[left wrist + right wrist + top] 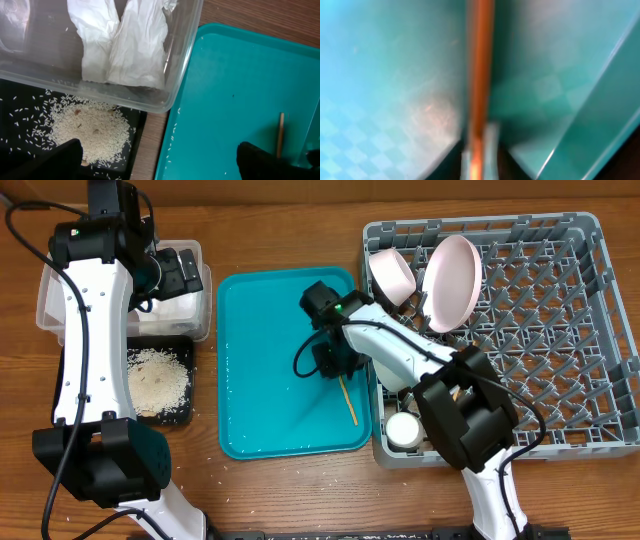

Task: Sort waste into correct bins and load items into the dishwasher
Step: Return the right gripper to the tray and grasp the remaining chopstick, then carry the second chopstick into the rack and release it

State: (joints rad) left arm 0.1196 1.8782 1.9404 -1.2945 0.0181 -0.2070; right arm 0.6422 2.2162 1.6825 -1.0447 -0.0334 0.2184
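My right gripper is down on the teal tray, shut on a thin wooden chopstick. The right wrist view shows the chopstick blurred between the jaws. My left gripper is open and empty above the clear tub, which holds crumpled white napkins. The black tray holds a heap of rice; the rice also shows in the left wrist view. The grey dish rack holds a pinkish bowl, an upright plate and a small white cup. The grey-blue bowl is out of view.
A few rice grains lie on the teal tray's left edge and on the wooden table in front of it. My right arm reaches over the rack's left wall.
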